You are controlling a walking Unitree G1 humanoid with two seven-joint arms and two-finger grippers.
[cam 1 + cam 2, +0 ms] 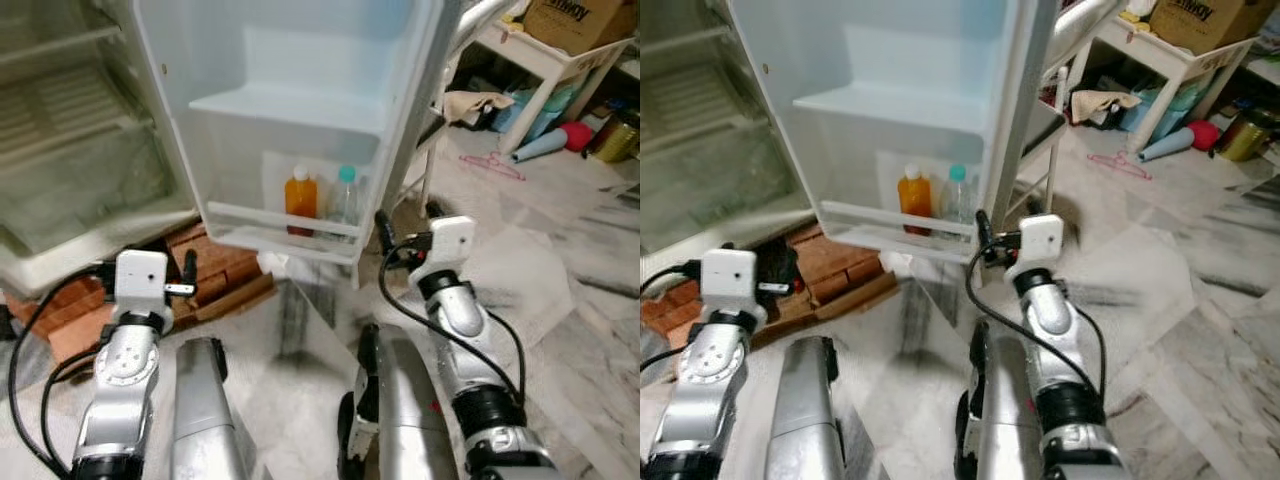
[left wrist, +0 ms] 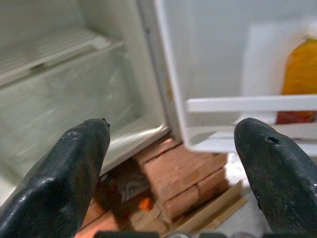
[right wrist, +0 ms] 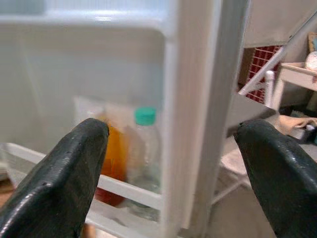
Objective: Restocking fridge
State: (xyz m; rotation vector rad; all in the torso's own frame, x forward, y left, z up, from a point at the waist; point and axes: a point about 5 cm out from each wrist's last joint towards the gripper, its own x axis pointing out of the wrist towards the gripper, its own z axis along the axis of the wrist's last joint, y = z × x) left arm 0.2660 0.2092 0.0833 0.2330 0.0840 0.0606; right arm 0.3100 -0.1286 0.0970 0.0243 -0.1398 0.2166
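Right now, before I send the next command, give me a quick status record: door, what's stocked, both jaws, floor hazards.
fridge door: open, inner side facing the robot
bottom door rack: holds two upright bottles side by side
orange juice bottle: on the robot's left of the pair
clear bottle with green cap: on the right
left gripper: jaws open, empty, low before the fridge
right gripper: jaws open, empty, near the door's edge
bricks: stacked on the floor under the fridge

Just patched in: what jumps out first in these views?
The open fridge door fills the middle, with an orange bottle and a clear green-capped bottle standing side by side in its lowest shelf. Both the left gripper and the right gripper hang open and empty before it.
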